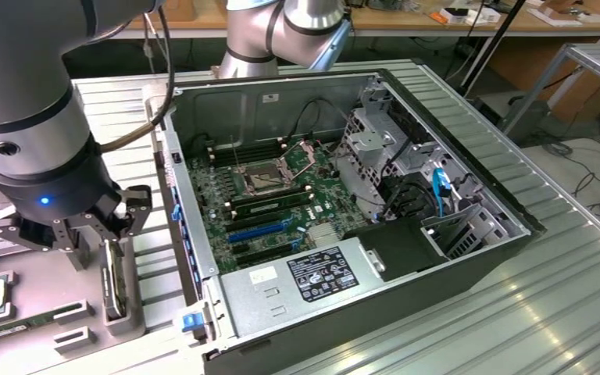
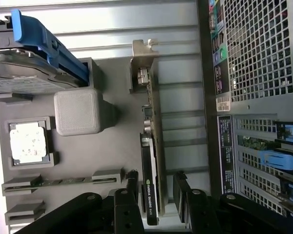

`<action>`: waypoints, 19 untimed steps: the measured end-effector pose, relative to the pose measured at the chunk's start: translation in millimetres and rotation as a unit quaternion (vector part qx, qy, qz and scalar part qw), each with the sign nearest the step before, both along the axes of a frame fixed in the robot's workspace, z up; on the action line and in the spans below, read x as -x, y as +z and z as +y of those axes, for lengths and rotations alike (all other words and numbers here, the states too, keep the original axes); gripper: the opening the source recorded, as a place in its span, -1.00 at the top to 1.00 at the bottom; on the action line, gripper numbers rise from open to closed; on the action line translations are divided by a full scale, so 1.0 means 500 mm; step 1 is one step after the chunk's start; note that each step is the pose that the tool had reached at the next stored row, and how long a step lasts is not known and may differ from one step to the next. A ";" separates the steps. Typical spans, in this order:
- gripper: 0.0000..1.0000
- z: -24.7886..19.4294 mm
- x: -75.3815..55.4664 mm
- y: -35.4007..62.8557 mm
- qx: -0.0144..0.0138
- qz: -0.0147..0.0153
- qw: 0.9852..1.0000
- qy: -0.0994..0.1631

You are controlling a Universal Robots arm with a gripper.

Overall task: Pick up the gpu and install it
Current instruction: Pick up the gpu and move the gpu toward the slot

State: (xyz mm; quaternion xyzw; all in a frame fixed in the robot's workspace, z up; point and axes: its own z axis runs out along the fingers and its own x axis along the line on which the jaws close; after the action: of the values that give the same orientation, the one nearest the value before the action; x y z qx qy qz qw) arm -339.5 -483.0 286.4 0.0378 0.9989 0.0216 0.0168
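Here the gpu (image 2: 150, 165) stands on its long edge in a slot of the grey tray (image 2: 118, 146), outside the computer case (image 1: 279, 98) and just beside its rear wall, with its silver end bracket (image 2: 143, 66) at the end away from the gripper (image 2: 156, 184). The jaws are spread and straddle the card's black-shrouded end, 1 finger on each face. In the wrist view the finger on the tray side looks close against the shroud, while the finger on the case side stands a little apart from it, so nothing is pinched yet. The step in hand reads as the grasp. To do it well, the gripper should be centred so both pads meet the flat faces together; a lopsided close would likely tip the thin card in its slot. The pads belong on the shroud and board, not on the bracket. Around the card sit a grey cube-shaped block (image 2: 78, 111), a square processor chip (image 2: 28, 141), a narrow memory stick (image 2: 63, 181) and a hard drive with a blue carrier (image 2: 36, 48), all apart from the fingers. In the exterior view the gripper hangs over the tray, on that view's left of the case.
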 end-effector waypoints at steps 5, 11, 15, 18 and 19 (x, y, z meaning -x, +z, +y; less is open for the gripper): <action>0.15 -0.0007 0.004 -0.026 0.000 0.000 1.000 0.004; 0.15 -0.0009 0.004 -0.044 0.000 0.000 1.000 0.017; 0.15 -0.0009 0.004 -0.064 0.000 0.000 0.999 0.034; 0.15 -0.0009 0.004 -0.071 0.000 0.000 0.999 0.039; 0.15 -0.0010 0.004 -0.073 0.000 0.000 0.999 0.041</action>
State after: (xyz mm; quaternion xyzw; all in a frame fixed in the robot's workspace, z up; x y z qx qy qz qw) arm -341.4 -483.4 249.8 -0.0031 0.9996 0.0222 0.0159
